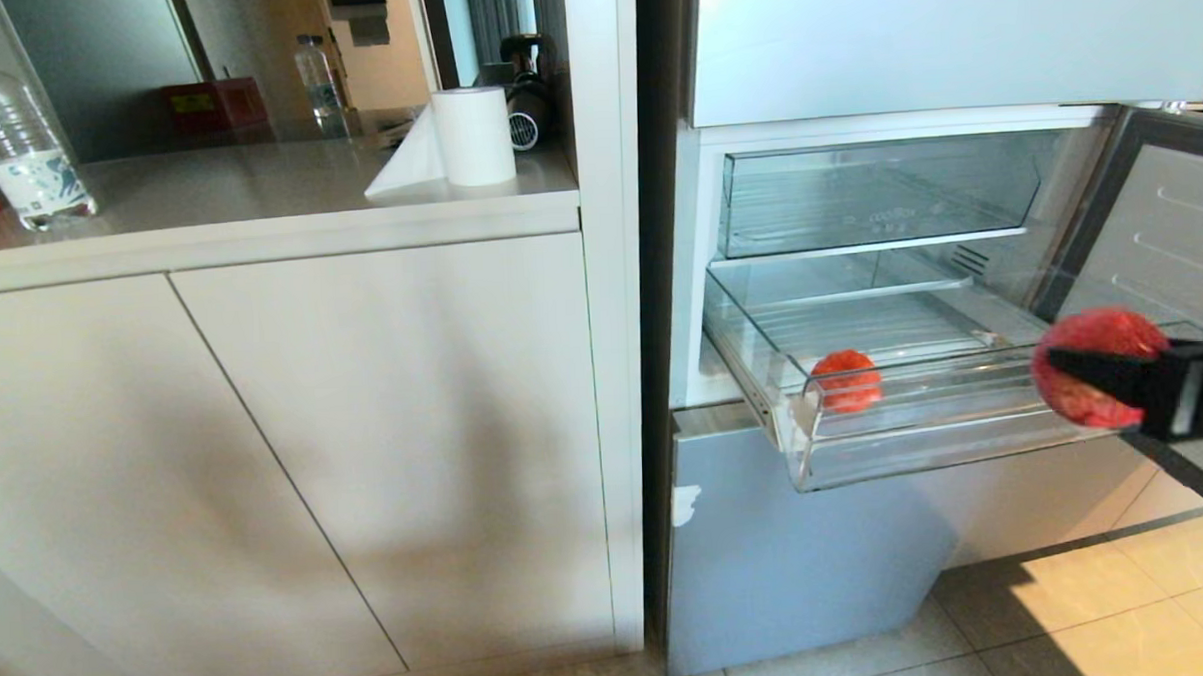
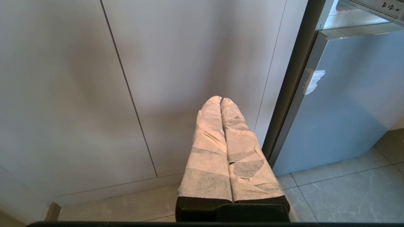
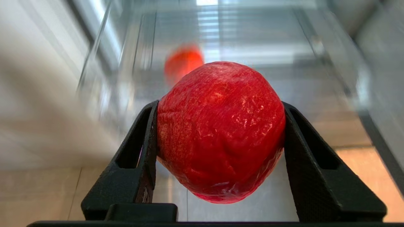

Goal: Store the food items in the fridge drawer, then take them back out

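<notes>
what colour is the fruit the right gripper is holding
Glossy red, with a wrinkled skin: the round fruit shows best in the right wrist view.

The left gripper (image 2: 221,100) is seen pointing at a pale cabinet front (image 2: 176,63), its two fingers (image 2: 210,148) wrapped in white tape and pressed together along their length. A thin vertical seam (image 2: 126,85) is seen dividing the cabinet panels. Beside the cabinet, a dark upright edge (image 2: 290,82) is followed by a blue-grey fridge panel (image 2: 347,101) marked with a small white patch (image 2: 312,81). Grey floor tiles (image 2: 341,195) are seen below.
</notes>
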You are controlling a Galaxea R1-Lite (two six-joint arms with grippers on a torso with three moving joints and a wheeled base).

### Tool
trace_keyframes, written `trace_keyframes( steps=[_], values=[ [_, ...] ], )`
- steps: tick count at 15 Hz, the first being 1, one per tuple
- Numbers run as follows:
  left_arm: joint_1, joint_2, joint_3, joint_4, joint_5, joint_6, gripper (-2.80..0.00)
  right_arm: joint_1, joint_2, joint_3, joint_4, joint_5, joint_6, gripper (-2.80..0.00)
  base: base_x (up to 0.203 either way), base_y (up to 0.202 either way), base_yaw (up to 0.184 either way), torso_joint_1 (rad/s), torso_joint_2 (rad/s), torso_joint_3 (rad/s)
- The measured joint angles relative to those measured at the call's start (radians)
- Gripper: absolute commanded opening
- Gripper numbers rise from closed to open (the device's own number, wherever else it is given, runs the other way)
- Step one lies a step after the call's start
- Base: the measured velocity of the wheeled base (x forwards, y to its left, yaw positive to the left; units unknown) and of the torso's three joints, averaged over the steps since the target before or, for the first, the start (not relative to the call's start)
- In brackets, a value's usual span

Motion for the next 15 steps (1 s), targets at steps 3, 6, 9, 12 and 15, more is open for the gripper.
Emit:
trace_keyframes(
  steps=[3, 6, 9, 12, 15],
  values=[
    [0.0, 0.0, 0.0, 0.0, 0.0, 0.0, -2.8, -0.006, 0.299, -0.27, -0.068, -0.002, 0.0, -2.8, 0.0, 0.0, 0.0, 0.0, 0.0, 0.0],
    [0.0, 0.0, 0.0, 0.0, 0.0, 0.0, -2.8, -0.023, 0.532, -0.516, -0.071, -0.004, -0.002, -2.8, 0.0, 0.0, 0.0, 0.0, 0.0, 0.0],
    [0.0, 0.0, 0.0, 0.0, 0.0, 0.0, -2.8, -0.056, 0.682, -0.645, -0.004, -0.003, 0.0, -2.8, 0.0, 0.0, 0.0, 0.0, 0.0, 0.0],
    [0.0, 0.0, 0.0, 0.0, 0.0, 0.0, -2.8, -0.081, 0.774, -0.682, -0.001, 0.002, 0.0, 0.0, 0.0, 0.0, 0.0, 0.0, 0.0, 0.0],
    [0.0, 0.0, 0.0, 0.0, 0.0, 0.0, -2.8, -0.094, 0.838, -0.723, -0.003, 0.003, 0.006, 0.0, 0.0, 0.0, 0.0, 0.0, 0.0, 0.0]
  ],
)
